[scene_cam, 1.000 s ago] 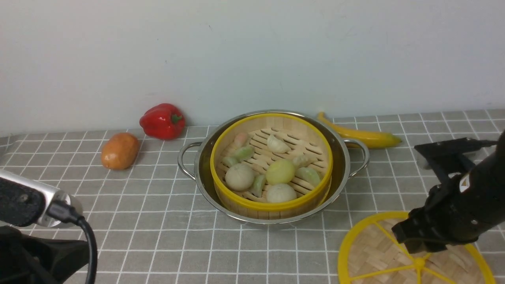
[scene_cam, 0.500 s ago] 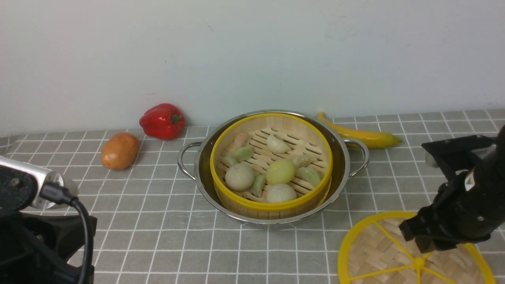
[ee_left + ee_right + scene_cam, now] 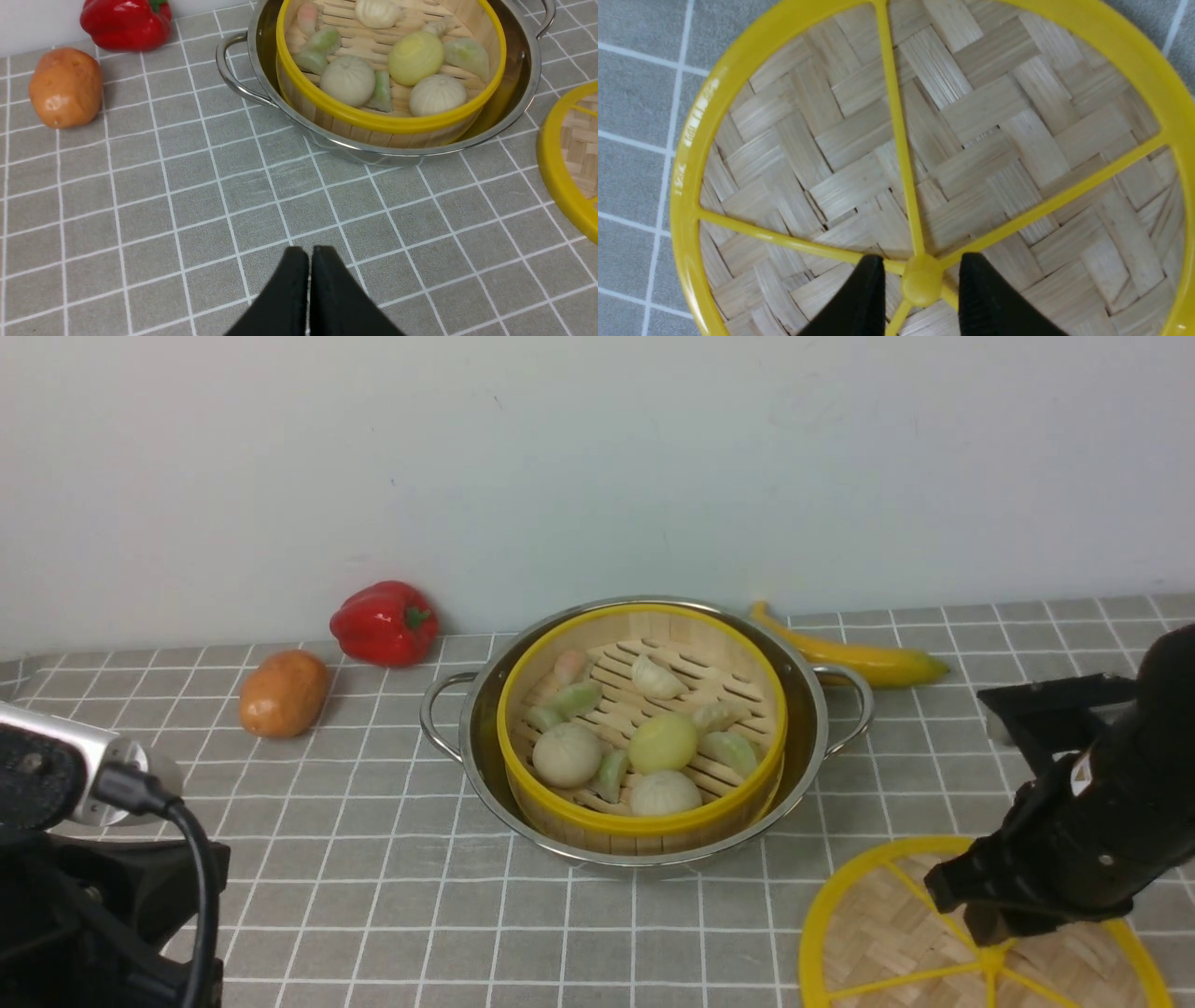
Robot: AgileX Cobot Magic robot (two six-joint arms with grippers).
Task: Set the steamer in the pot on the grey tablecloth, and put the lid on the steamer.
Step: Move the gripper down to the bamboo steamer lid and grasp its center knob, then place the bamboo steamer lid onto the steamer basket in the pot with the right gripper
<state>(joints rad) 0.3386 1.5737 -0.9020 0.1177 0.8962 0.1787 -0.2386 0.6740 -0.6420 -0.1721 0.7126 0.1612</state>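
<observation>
While the right hand [image 3: 920,263] stands open astride the centre knob [image 3: 921,285] of the lid [image 3: 971,116], an off-centre close could slip off; the left hand [image 3: 309,254] is closed, empty.

We list: pot [image 3: 483,728], polished mirror-bright steel; steamer [image 3: 644,828], pale matt bamboo slats, glossy yellow plastic rims; lid [image 3: 980,112], woven matt bamboo strips, smooth yellow plastic rim and spokes; tablecloth [image 3: 373,877], matt grey cloth; pepper [image 3: 378,621], glossy red skin.
</observation>
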